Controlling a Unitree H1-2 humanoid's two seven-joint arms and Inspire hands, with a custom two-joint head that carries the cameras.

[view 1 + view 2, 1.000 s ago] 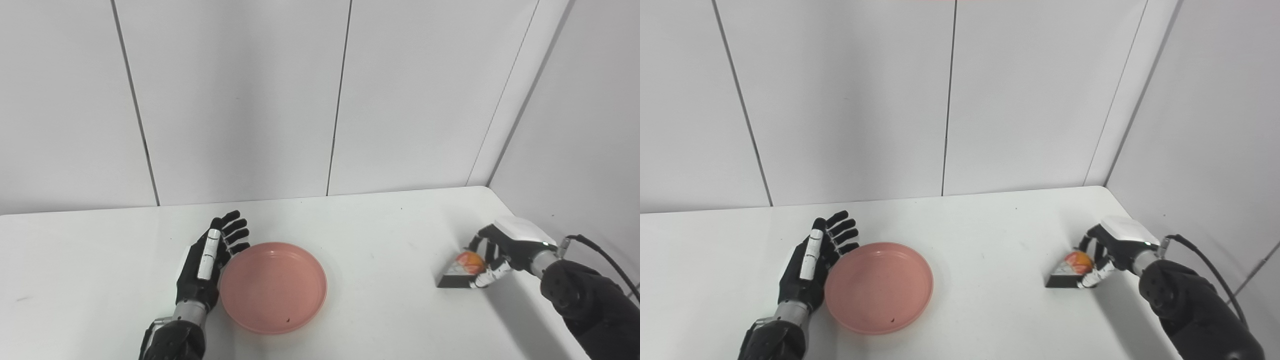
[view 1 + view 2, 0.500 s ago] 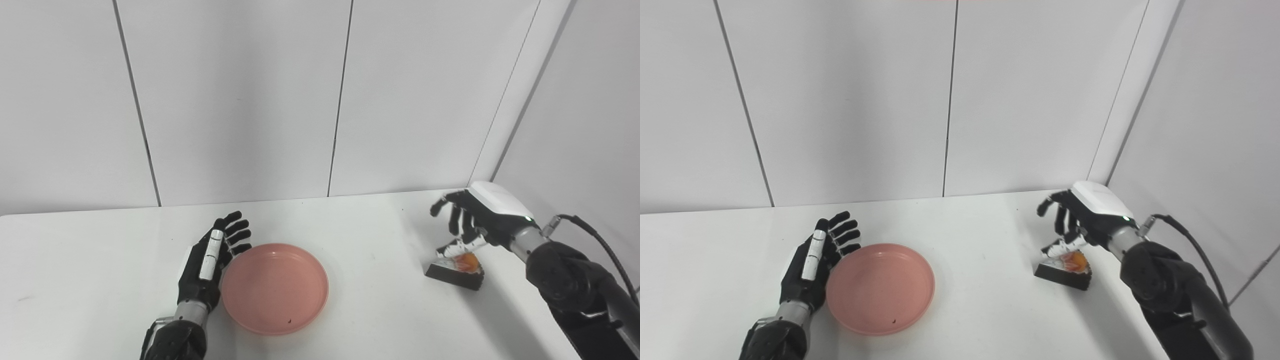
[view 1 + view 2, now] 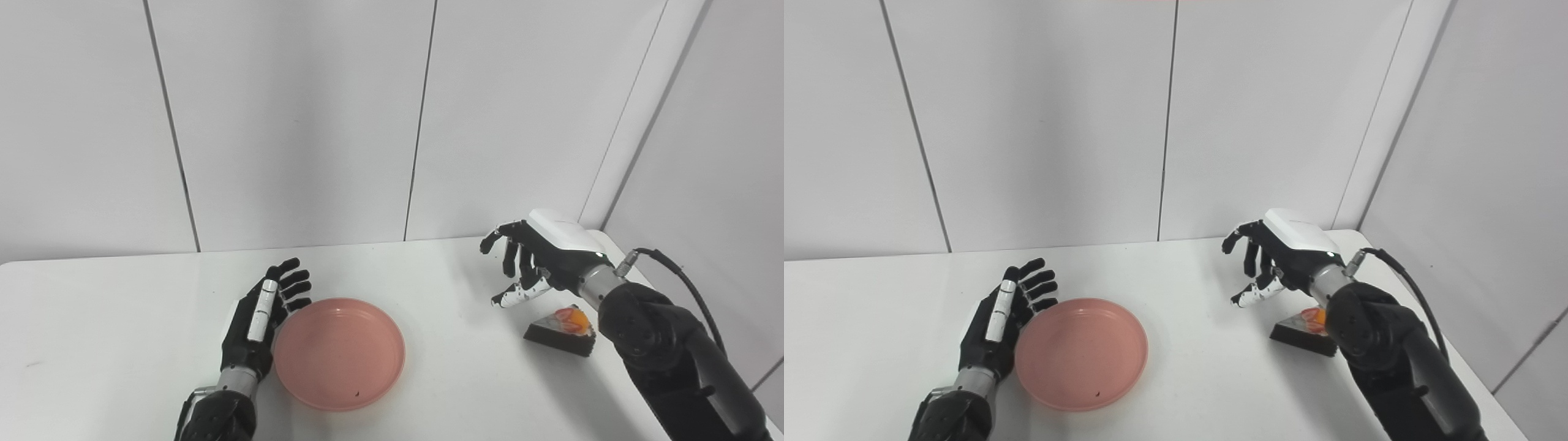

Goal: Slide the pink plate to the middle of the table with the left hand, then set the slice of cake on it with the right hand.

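Across the lower half of both views spreads the flat white table (image 3: 122, 318), backed by pale grey wall panels (image 3: 294, 122) with thin dark seams. At about 6 o'clock on the table, slightly left of centre, lies the round, shallow pink plastic plate (image 3: 339, 353), holding nothing but a tiny dark speck near its front rim. Coming in from about 4 o'clock, the black right arm (image 3: 667, 355) carries a dark cable (image 3: 1402, 288) looping from its wrist. Its right robot hand (image 3: 539, 263), black with a white back plate, hangs in the air with fingers spread and curled downward, holding nothing. At 7 o'clock, the left robot hand (image 3: 260, 318), black with a white strip along one finger, rests on the table with fingers straight and slightly apart, its edge touching the plate's left rim without clasping it. At 3 o'clock, near the table's right edge, sits the small wedge-shaped slice of cake (image 3: 560, 334), dark at the base with white cream and orange fruit on top, just below and right of the right robot hand, untouched and well apart from the plate.
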